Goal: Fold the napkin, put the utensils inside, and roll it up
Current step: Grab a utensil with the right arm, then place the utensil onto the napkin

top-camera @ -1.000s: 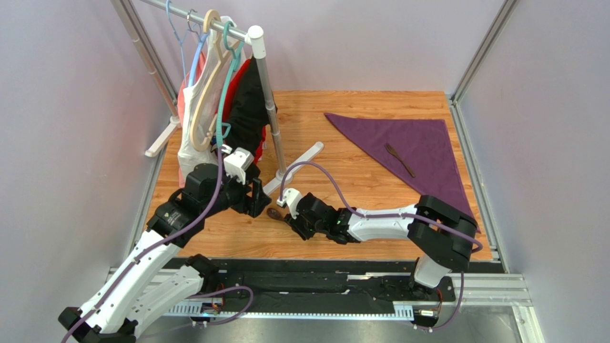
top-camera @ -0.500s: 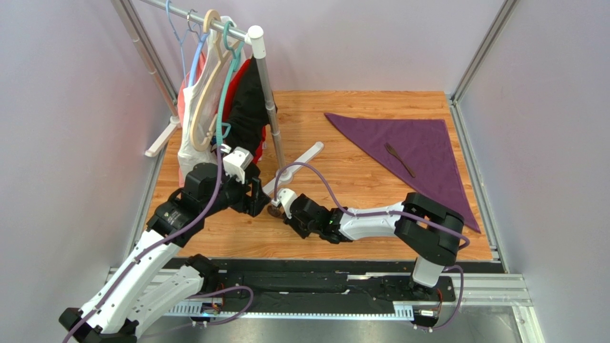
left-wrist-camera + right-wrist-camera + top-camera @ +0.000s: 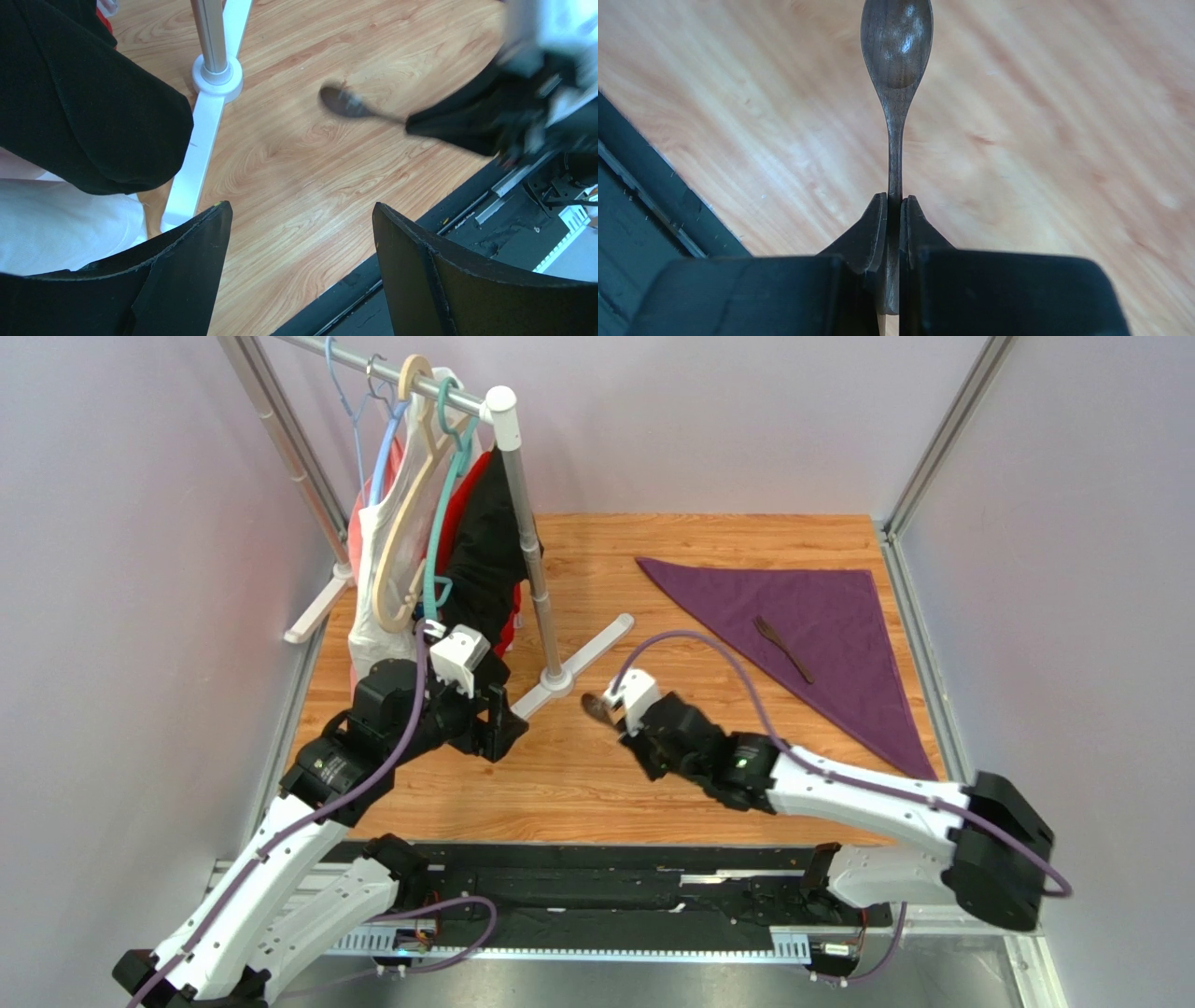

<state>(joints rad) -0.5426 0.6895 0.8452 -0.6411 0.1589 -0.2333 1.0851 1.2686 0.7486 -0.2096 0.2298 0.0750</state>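
Two arms were stationed over the wooden table (image 3: 561,784), and only one was loaded. The spoon (image 3: 897,42) was gripped by the right gripper (image 3: 894,210), its jaws pinched tight on the slim handle, with the bowl pointing out ahead (the hollow face was turned toward the wrist camera). From above, the spoon was seen over bare wood near the middle of the table, just right of the white foot of the clothes rack (image 3: 575,661) and well apart from the napkin (image 3: 842,609).

The napkin was laid flat as a purple triangle at the far right of the table, one long edge running diagonally toward the near right side. The fork (image 3: 783,648) was found lying on the napkin, near its middle, slanted.

The left gripper (image 3: 298,224) was held wide, with nothing between its fingers, poised over wood beside the rack's foot. A black garment (image 3: 84,105) and a white garment (image 3: 56,231) were hung at its left. The spoon and the right gripper were caught in the left wrist's view too, across a stretch of table and not touching the left fingers.
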